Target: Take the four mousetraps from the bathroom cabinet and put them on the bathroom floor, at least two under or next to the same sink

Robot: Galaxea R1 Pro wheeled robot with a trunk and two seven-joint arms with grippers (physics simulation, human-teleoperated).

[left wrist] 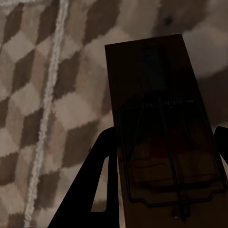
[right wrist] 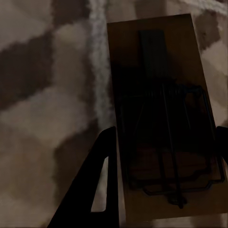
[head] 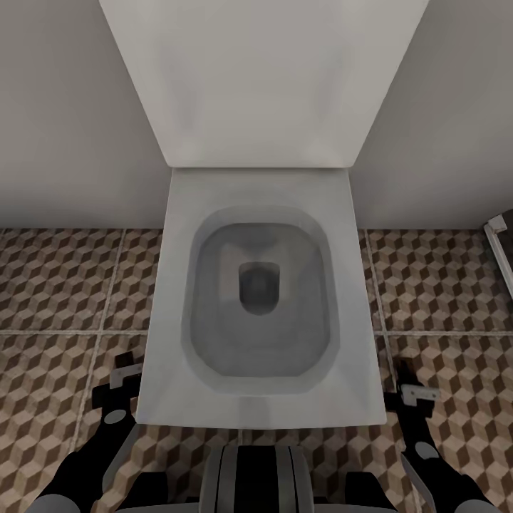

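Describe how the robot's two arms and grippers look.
Both arms are black with rounded light-grey joint caps. The left gripper and right gripper have pale grey bracket plates ahead of the wrists and flat black fingers, one showing a long slot cut-out.

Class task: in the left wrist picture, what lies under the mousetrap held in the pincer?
Under the mousetrap lies the cube-patterned floor with a pale grout line. The tiles directly beneath the board are covered by it, so nothing there can be seen.
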